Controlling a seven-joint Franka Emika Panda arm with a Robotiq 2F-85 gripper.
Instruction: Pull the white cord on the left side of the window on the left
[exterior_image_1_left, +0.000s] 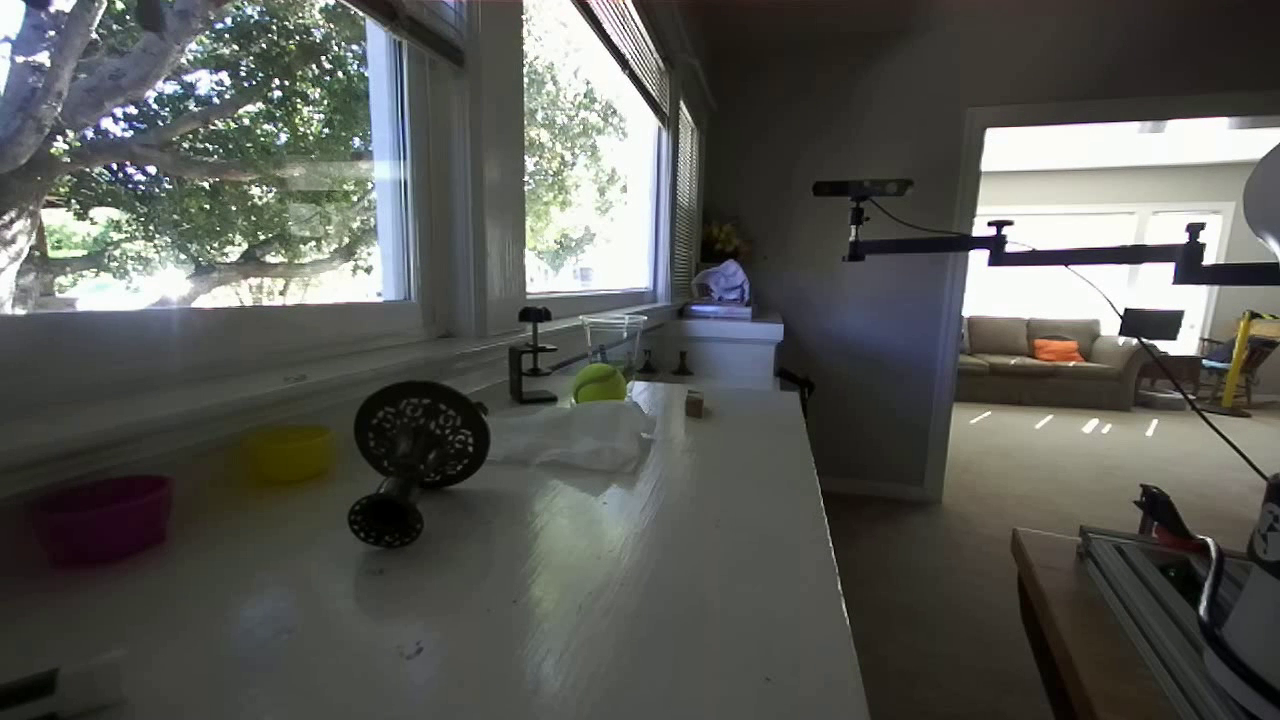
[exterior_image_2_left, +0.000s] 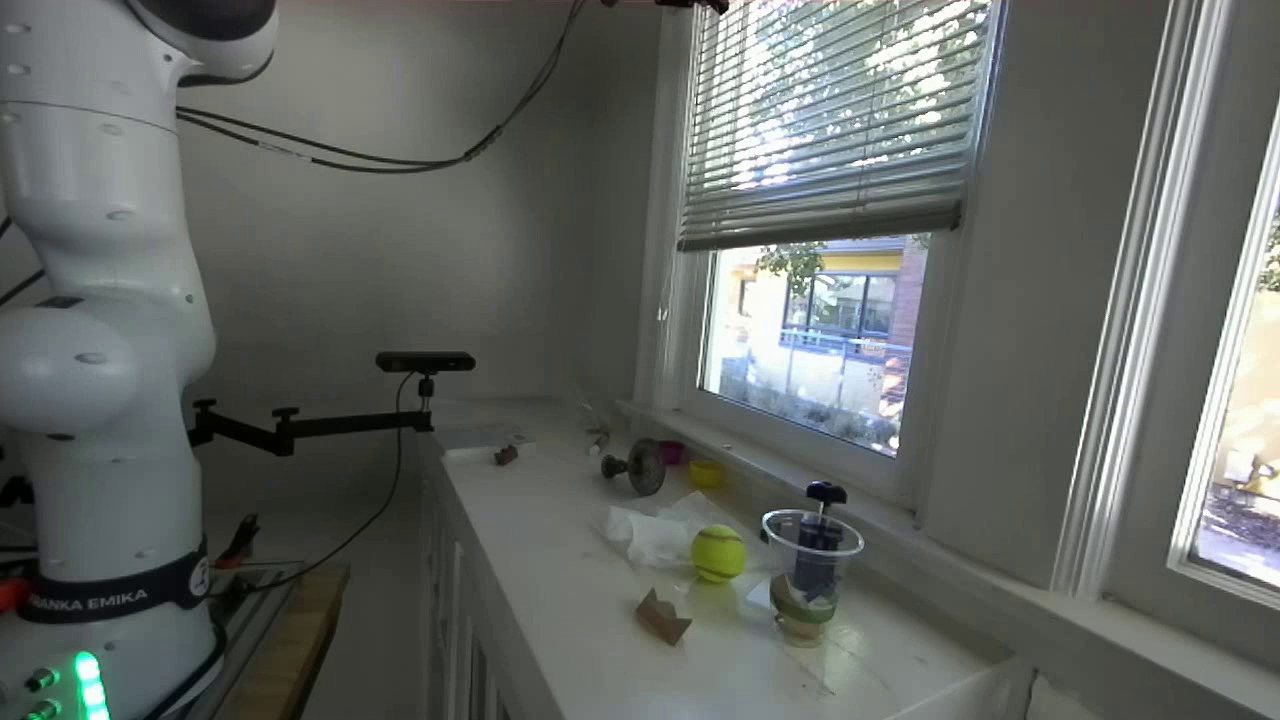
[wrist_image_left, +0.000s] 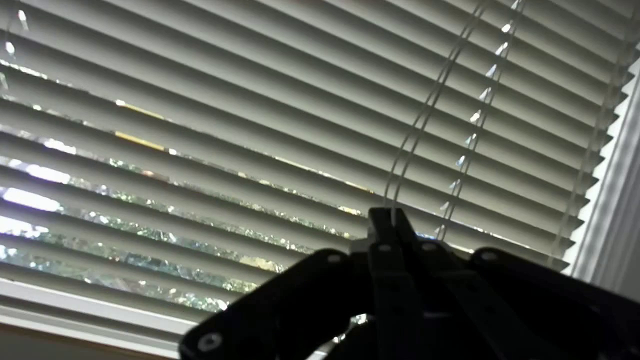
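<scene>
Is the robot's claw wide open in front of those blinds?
No, in the wrist view the gripper is shut, with two thin cords running to its tip.

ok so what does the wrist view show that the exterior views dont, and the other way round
Only the wrist view: the grip itself, the black two-fingered hand shut on thin pale cords.
Only the exterior views: the white painted countertop with a fuzzy yellow-green tennis ball, a clear plastic cup and a dark pierced-disc stand.
Shared: pale horizontal-slat blinds with daylight behind them.
</scene>
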